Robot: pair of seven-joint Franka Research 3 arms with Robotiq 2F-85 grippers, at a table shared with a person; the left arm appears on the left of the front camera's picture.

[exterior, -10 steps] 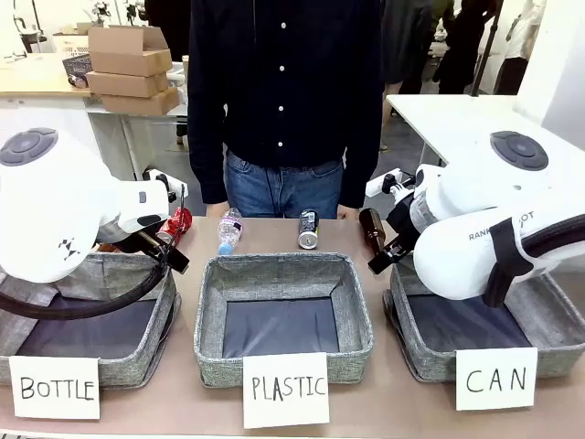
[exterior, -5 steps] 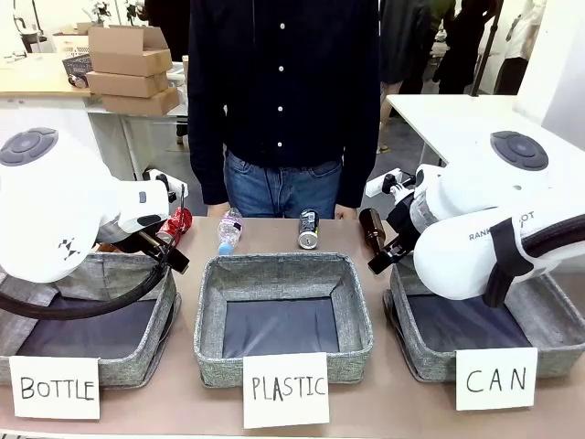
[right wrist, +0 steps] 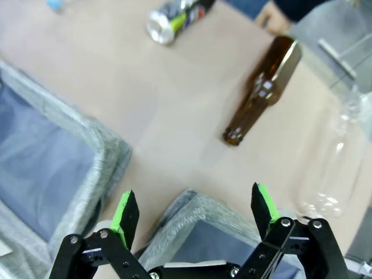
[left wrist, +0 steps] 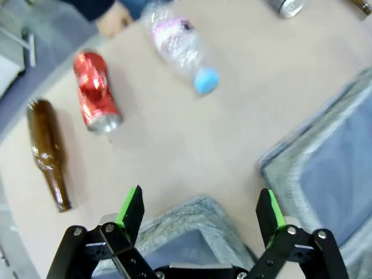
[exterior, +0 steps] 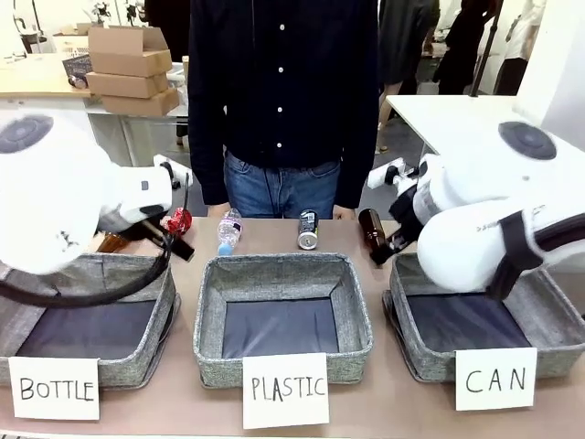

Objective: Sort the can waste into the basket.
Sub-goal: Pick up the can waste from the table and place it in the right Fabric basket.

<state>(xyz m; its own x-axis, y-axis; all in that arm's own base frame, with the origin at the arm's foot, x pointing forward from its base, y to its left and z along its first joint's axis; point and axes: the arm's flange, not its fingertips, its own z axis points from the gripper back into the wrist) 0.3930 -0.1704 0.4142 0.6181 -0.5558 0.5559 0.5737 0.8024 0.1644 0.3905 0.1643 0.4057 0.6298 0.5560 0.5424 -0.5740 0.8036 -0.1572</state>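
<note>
The red dented can (exterior: pixel 176 220) lies at the table's far left, seen in the left wrist view as the red can (left wrist: pixel 95 92). Above the BOTTLE bin's far corner, my left gripper (left wrist: pixel 200 203) is open with nothing between its fingers, short of that can. The dark Pepsi can (exterior: pixel 308 229) lies behind the middle bin, its silver end toward me; the dark can (right wrist: pixel 174 16) is far ahead of my right gripper (right wrist: pixel 195 206). That gripper hangs open and empty over the far corner of the CAN basket (exterior: pixel 403 315), whose rim (right wrist: pixel 192 209) shows between its fingers.
Bins marked BOTTLE (exterior: pixel 137 366) and PLASTIC (exterior: pixel 208 311) stand left of the basket. A brown bottle (left wrist: pixel 49 152) and a clear bottle with a blue cap (left wrist: pixel 180 46) lie by the red can. Another brown bottle (right wrist: pixel 264 87) and clear bottle (right wrist: pixel 331 163) lie right. A person stands across the table.
Both arms have shifted a little upward in the front view. The cans and bottles lie where they were, and both grippers stay open.
</note>
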